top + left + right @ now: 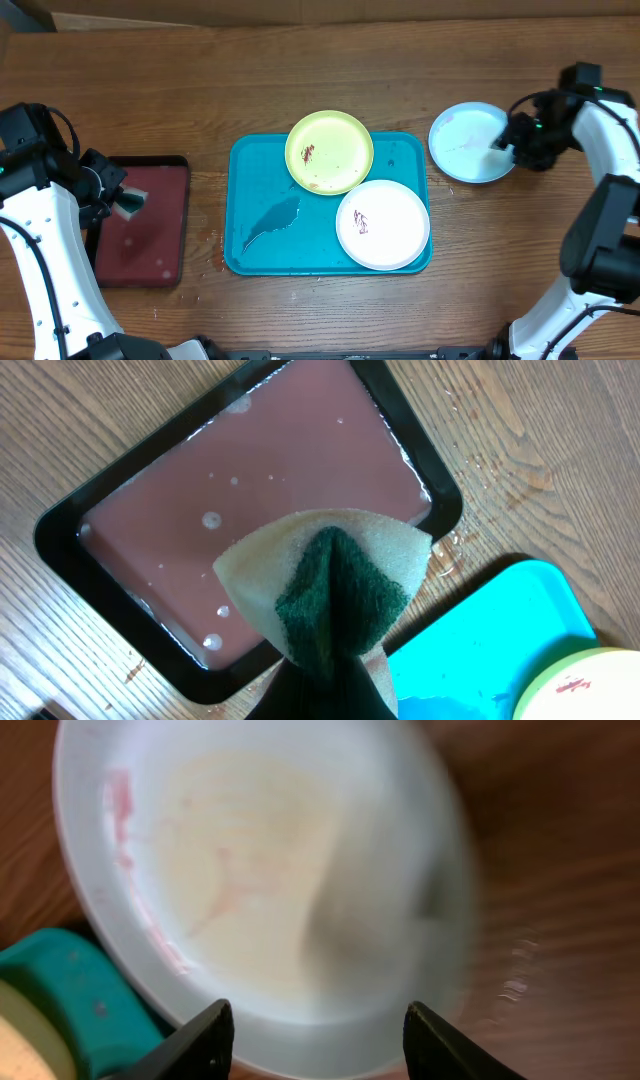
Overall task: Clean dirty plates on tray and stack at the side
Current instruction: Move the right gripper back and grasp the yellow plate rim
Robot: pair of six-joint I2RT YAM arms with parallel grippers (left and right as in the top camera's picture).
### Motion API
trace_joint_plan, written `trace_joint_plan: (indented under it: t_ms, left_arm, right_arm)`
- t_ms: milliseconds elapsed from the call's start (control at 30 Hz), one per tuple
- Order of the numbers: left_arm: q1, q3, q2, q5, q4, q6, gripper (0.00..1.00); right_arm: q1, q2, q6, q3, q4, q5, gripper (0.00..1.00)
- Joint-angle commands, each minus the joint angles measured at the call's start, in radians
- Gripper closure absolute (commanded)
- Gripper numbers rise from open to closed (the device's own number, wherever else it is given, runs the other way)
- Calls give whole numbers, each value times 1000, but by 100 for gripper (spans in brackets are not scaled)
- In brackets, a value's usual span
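The blue tray (260, 170) sits mid-table, carrying two of three plates: the yellow-green plate (330, 150) over its far edge, the white plate (383, 225) at its near right corner. The light blue plate (465, 145) lies on the table (300, 80) beyond the tray's right edge, with the right gripper (315, 1035) spread loose at its rim. Over the red tray (150, 240) near the left edge, the left gripper (330, 695) clenches one sponge (330, 590).

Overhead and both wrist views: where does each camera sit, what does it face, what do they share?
Overhead: above the table, looking straight down at the tray; left hand, right hand at the sides.
Left wrist: on the left arm, looking down at the dark red tray; its hand pinches a sponge.
Right wrist: on the right arm, close above the light blue plate; two open fingers show.
Shared: tray corner and yellow-green plate edge in both wrist views.
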Motion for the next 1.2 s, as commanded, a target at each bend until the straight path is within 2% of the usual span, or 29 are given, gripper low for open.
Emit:
trace_joint_plan:
  t_ms: [0, 100, 167, 200, 300, 433, 600, 700, 767, 900, 1033, 1167]
  left_arm:
    - [10, 0, 5, 11, 4, 2, 96]
    - [10, 0, 5, 11, 4, 2, 96]
    - [10, 0, 5, 11, 4, 2, 96]
    - [10, 0, 5, 11, 3, 2, 96]
    - [10, -1, 5, 11, 3, 9, 96]
    - [10, -8, 5, 11, 4, 9, 96]
    - [10, -23, 5, 11, 9, 8, 96]
    - [10, -38, 5, 11, 20, 8, 96]
    - [9, -50, 5, 16, 32, 8, 96]
    - [9, -54, 8, 38, 45, 9, 96]
    - [9, -54, 8, 38, 51, 9, 96]
    - [9, -54, 8, 38, 51, 9, 96]
  right_arm:
    - [148, -43, -43, -3, 49, -95, 42]
    - [304, -43, -37, -3, 159, -94, 41]
    - [382, -41, -36, -3, 216, -60, 37]
    - [444, -35, -21, -3, 256, 27, 30]
    - [520, -14, 43, -3, 301, 193, 23]
    - [592, 40, 43, -3, 348, 211, 23]
    - [614, 97, 66, -3, 382, 217, 23]
    - [614, 113, 70, -3, 376, 216, 28]
    - [614, 113, 70, -3, 369, 203, 35]
    - [616, 114, 72, -3, 360, 179, 62]
    - [626, 114, 96, -3, 358, 165, 63]
    - [644, 114, 97, -3, 356, 150, 70]
